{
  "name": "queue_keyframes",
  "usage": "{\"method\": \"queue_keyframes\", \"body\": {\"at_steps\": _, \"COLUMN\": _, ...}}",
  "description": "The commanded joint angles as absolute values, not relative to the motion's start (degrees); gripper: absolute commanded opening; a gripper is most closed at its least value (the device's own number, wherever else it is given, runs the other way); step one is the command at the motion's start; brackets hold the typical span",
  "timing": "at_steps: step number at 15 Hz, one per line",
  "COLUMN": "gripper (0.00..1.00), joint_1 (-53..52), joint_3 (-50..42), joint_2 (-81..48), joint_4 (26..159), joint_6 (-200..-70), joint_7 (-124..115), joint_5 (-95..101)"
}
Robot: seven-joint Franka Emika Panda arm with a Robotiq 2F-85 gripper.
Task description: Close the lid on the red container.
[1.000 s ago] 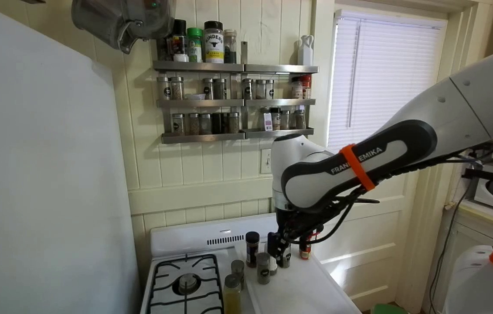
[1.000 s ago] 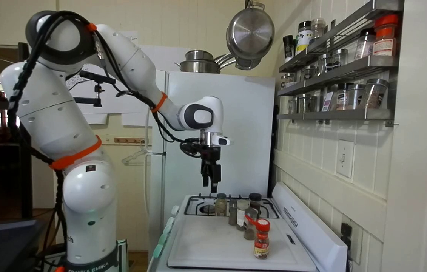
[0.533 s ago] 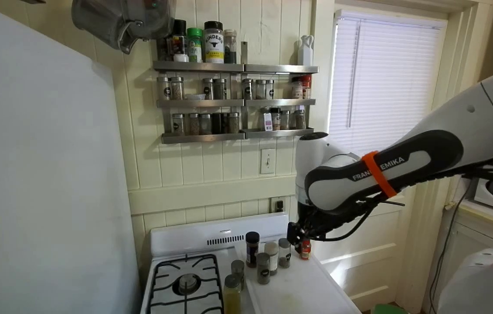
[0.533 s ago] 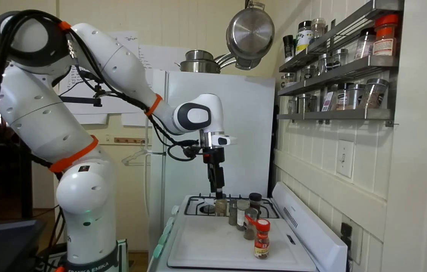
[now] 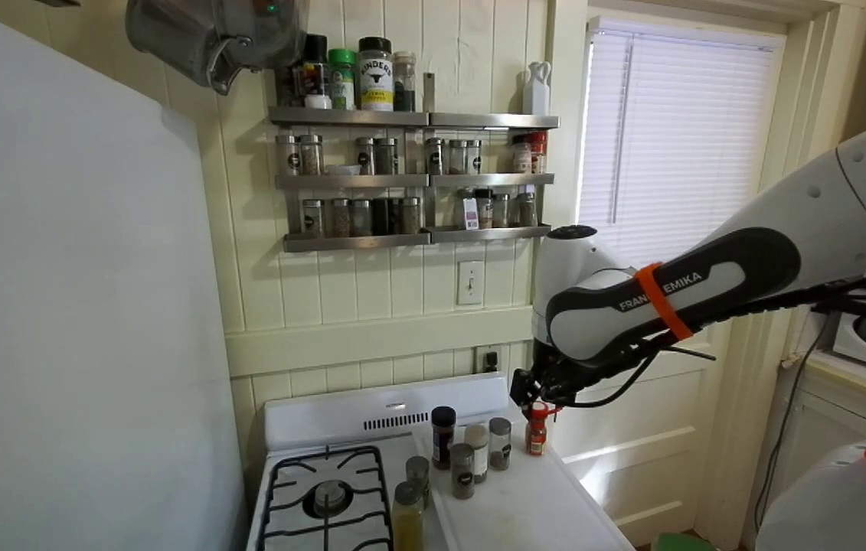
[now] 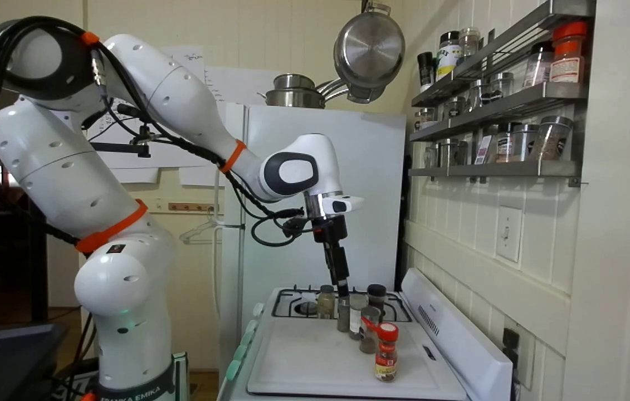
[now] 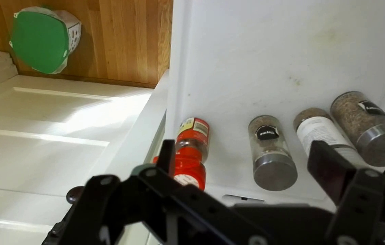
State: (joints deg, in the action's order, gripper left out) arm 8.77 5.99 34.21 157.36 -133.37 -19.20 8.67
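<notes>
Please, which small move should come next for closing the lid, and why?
Probably shift the empty hand sideways toward the red jar: in both exterior views its lid sticks out open, and in the wrist view the jar shows beside one of the open jaws, not midway between them.

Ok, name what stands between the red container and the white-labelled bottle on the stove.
The Thyme jar stands between the red container and that bottle, in the wrist view.

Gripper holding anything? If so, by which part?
Nothing is held: the gripper is open in the wrist view, and the red container stands upright on the white stove cover.
</notes>
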Motion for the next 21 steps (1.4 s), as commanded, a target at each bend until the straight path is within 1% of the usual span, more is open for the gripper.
{"method": "queue_keyframes", "body": {"at_steps": 1, "gripper": 1.0, "joint_1": 8.81, "joint_3": 6.08, "joint_2": 33.39, "joint_4": 156.9, "joint_6": -132.17, "joint_7": -20.51, "joint_5": 8.33}}
{"method": "queue_keyframes", "body": {"at_steps": 9, "gripper": 1.0, "joint_1": 11.11, "joint_3": 3.66, "joint_2": 29.39, "joint_4": 157.44, "joint_6": -134.21, "joint_7": -21.01, "joint_5": 8.61}}
{"method": "queue_keyframes", "body": {"at_steps": 10, "gripper": 0.91, "joint_1": 11.19, "joint_3": 3.54, "joint_2": 28.95, "joint_4": 157.43, "joint_6": -134.39, "joint_7": -21.02, "joint_5": 8.75}}
{"method": "queue_keyframes", "body": {"at_steps": 11, "gripper": 0.73, "joint_1": 11.39, "joint_3": 3.52, "joint_2": 28.53, "joint_4": 157.43, "joint_6": -134.65, "joint_7": -21.09, "joint_5": 9.11}}
{"method": "queue_keyframes", "body": {"at_steps": 20, "gripper": 0.02, "joint_1": 14.22, "joint_3": 4.59, "joint_2": 25.65, "joint_4": 157.4, "joint_6": -140.88, "joint_7": -22.31, "joint_5": 15.19}}
{"method": "queue_keyframes", "body": {"at_steps": 21, "gripper": 0.0, "joint_1": 14.46, "joint_3": 4.73, "joint_2": 25.47, "joint_4": 157.4, "joint_6": -141.21, "joint_7": -22.56, "joint_5": 15.87}}
